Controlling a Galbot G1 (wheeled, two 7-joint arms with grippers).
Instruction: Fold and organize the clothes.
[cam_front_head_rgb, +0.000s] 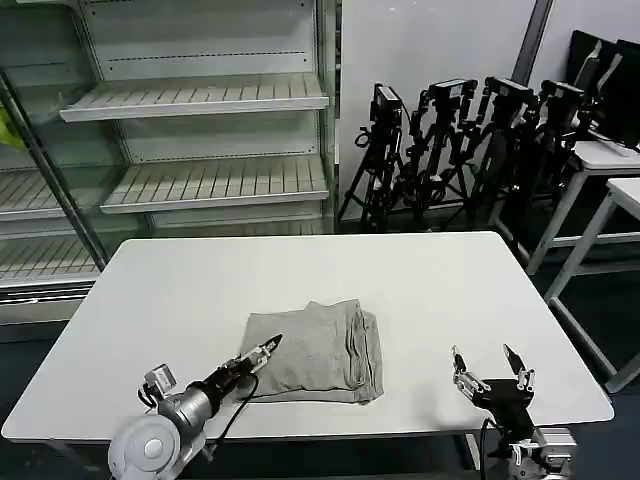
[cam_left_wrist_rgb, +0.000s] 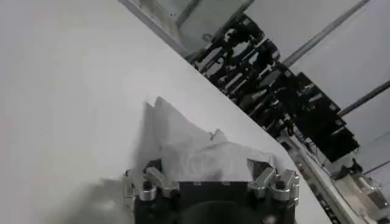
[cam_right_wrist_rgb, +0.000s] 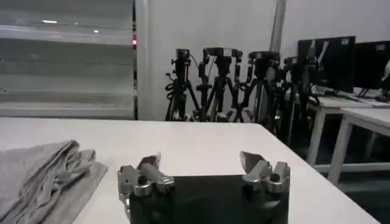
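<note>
Working the near-left edge of the shirt (cam_front_head_rgb: 318, 352): left gripper (cam_front_head_rgb: 266, 351) sits at about 7 o'clock on the table (cam_front_head_rgb: 180, 290), tips over the cloth's near-left corner. From the head view its fingers look drawn together to a point, but they are open and not pinching fabric. The left wrist view has grey cloth bunched right in front of the gripper body, so contact is likely.

Right gripper (cam_front_head_rgb: 491, 368) is parked at about 5 o'clock near the front edge, fingers (cam_right_wrist_rgb: 150, 168) spread apart and holding nothing. Well clear of the shirt; looks like it's waiting so it doesn't drag cloth.

Shirt lies near table centre, slightly toward the front. Roughly a folded rectangle, with layered, rumpled edges stacked along its 3 o'clock side (cam_right_wrist_rgb: 58, 164). My read: main folds are done, remaining job is squaring up or moving the bundle. Soft cotton will slump if lifted from one corner, so a one-sided pull risks undoing the fold.

Further back at 11 o'clock, bare shelves (cam_front_head_rgb: 200, 100); at 1–2 o'clock, a row of black tripods (cam_front_head_rgb: 470, 150) on the floor.
</note>
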